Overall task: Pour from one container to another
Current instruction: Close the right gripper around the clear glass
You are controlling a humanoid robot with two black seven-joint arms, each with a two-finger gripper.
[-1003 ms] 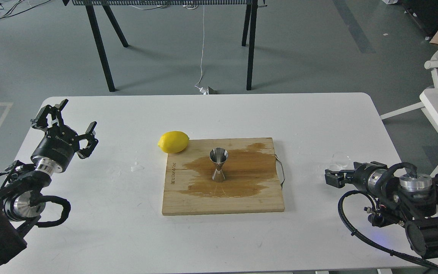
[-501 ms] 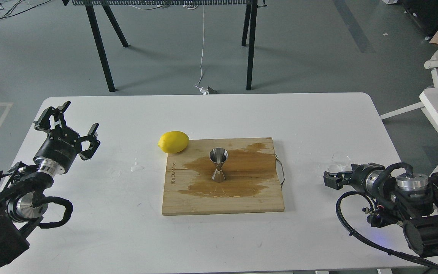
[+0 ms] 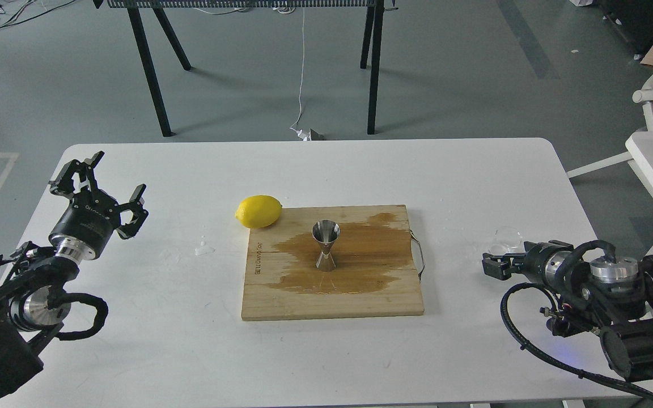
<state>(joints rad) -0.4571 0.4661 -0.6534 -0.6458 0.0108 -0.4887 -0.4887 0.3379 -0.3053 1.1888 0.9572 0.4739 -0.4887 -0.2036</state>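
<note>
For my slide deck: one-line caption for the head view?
Steel jigger upright on wet cutting board, lemon at its corner, glass cup beside right gripper.

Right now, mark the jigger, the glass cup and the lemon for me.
jigger (image 3: 325, 246), head view, on the narrow waist of the steel hourglass.
glass cup (image 3: 504, 240), head view, on its clear side wall, just beyond the right arm's fingers.
lemon (image 3: 259, 211), head view, on the middle of the yellow peel.

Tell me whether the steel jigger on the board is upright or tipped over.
Upright. The jigger stands on its lower cone on the wet patch of the wooden board, open mouth facing up. Whether it holds liquid cannot be told.
</note>
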